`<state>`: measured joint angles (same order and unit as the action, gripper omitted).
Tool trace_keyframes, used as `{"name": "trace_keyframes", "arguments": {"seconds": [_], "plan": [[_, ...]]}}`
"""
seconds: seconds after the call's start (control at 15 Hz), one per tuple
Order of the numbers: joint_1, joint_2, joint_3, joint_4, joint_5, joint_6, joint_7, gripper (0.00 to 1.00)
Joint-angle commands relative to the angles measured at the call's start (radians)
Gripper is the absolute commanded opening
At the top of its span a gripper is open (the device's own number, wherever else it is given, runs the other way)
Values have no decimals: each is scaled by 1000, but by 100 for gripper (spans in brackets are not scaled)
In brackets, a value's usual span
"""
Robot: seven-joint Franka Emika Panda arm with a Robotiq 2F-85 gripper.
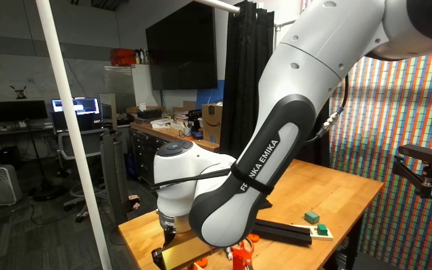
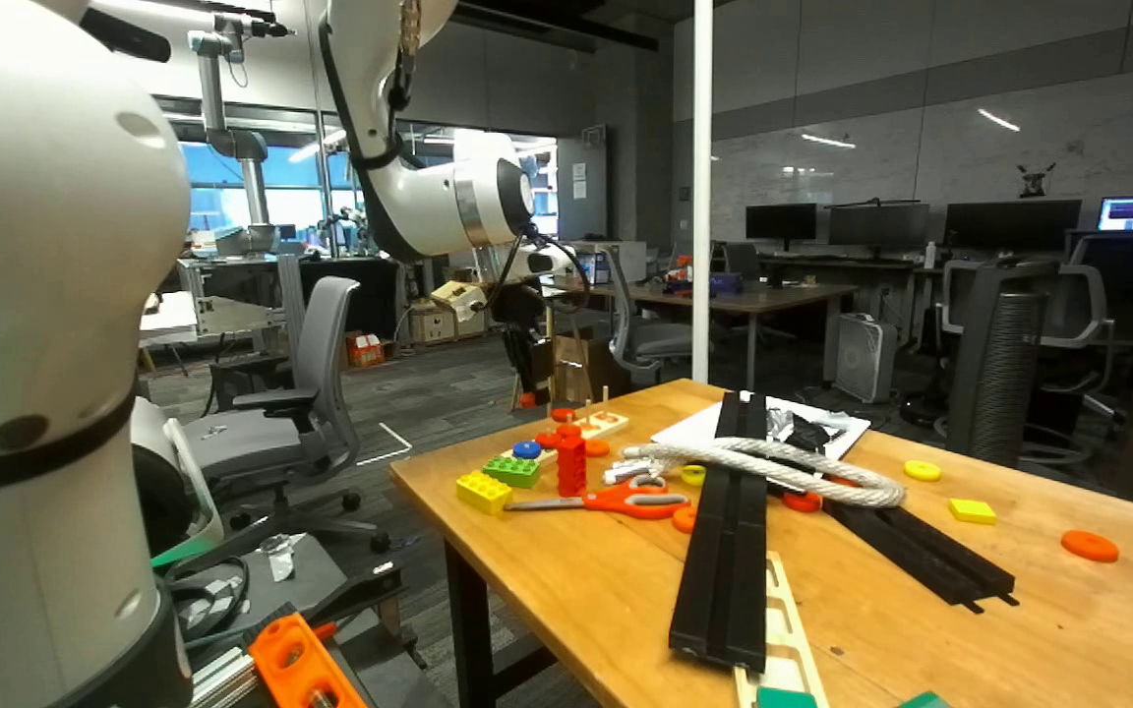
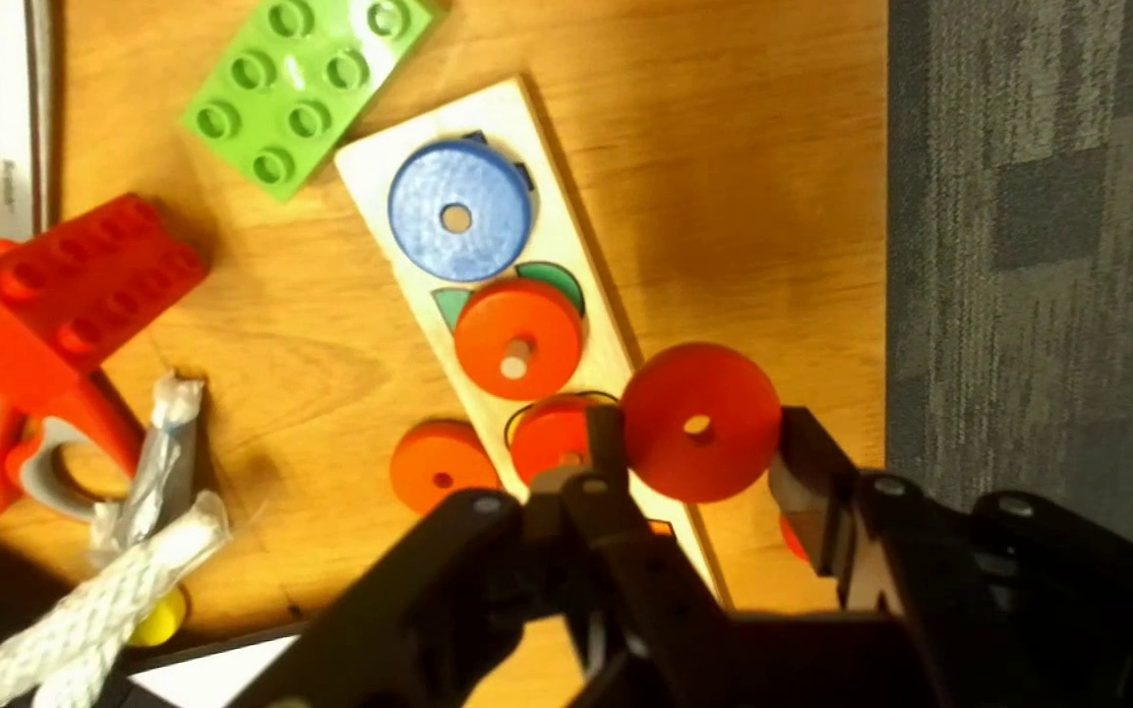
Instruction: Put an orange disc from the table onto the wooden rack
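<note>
My gripper (image 3: 702,447) is shut on an orange-red disc (image 3: 694,383), gripped at its rim with its hole showing. In an exterior view the held disc (image 2: 527,400) hangs under the fingers, above table height by the far end. The wooden rack (image 3: 555,224), a pale board with pegs, lies below and left of the disc in the wrist view; it also shows in an exterior view (image 2: 608,423). It bears a blue disc (image 3: 426,202) and two orange discs (image 3: 488,339) on pegs, one partly hidden by a finger. A loose orange disc (image 3: 437,452) lies beside it on the table (image 1: 336,187).
A green brick (image 3: 306,88), red brick (image 3: 85,275), scissors (image 2: 640,500) and rope (image 2: 793,460) lie near the rack. Black tracks (image 2: 724,551) cross the table over a slatted pale frame (image 2: 791,639). More orange discs (image 2: 1090,546) lie about. The table edge runs right in the wrist view.
</note>
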<state>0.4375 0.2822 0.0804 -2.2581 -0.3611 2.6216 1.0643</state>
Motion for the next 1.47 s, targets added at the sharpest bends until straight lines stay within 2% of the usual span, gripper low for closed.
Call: {"name": "trace_keyframes", "arguments": {"seconds": [0.0, 0.53, 0.8, 1.4], "plan": [[-2, 23, -8, 50, -57, -38, -12, 23], [-37, 112, -23, 159, -52, -71, -101, 23], [-76, 149, -34, 207, -13, -78, -175, 23], [-83, 152, -55, 228, 1, -91, -199, 23]]}}
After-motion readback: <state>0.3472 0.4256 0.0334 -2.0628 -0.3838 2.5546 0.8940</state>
